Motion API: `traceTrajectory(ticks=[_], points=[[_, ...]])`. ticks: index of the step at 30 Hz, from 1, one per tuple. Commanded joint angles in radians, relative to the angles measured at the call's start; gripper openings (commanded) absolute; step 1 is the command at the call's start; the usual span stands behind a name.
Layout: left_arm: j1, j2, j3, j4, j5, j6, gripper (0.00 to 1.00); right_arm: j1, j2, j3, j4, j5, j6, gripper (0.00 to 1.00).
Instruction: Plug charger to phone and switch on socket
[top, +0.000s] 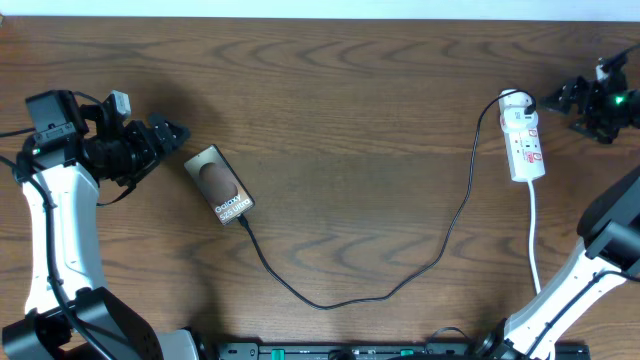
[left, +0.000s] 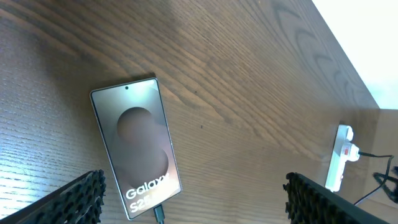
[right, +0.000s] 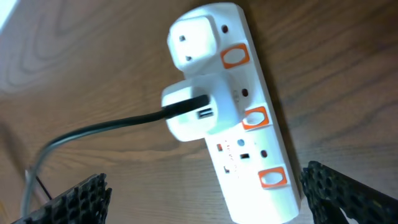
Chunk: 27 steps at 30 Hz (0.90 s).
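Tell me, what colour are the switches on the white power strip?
Orange-red switches, clearest in the right wrist view.

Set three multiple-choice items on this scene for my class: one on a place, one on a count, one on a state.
1. Overhead, the white elongated plastic power strip lies: A at the left; B in the middle; C at the right.
2. Its orange rectangular switches number: A one; B three; C five.
3. The black left gripper is: A open and empty; B shut on the strip; C shut on a cable.
Key: C, it sits near the picture's right edge; B, three show in the right wrist view; A, it stands wide with nothing in it.
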Motion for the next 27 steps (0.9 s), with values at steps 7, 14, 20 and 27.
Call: traceTrajectory(ticks=[7, 14, 20, 27], points=[[0.0, 0.001, 0.0, -0.003, -0.009, 0.027, 0.9, 0.034, 0.085, 0.02, -0.011, 0.002, -0.101, 0.99], [0.0, 0.001, 0.0, -0.003, -0.008, 0.04, 0.9, 0.088, 0.09, 0.016, 0.0, 0.01, -0.134, 0.99], [0.0, 0.001, 0.0, -0.003, -0.009, 0.04, 0.9, 0.115, 0.09, 0.016, 0.009, 0.049, -0.113, 0.99], [0.0, 0.001, 0.0, -0.005, -0.009, 0.04, 0.9, 0.13, 0.09, 0.015, 0.016, 0.062, -0.091, 0.99]])
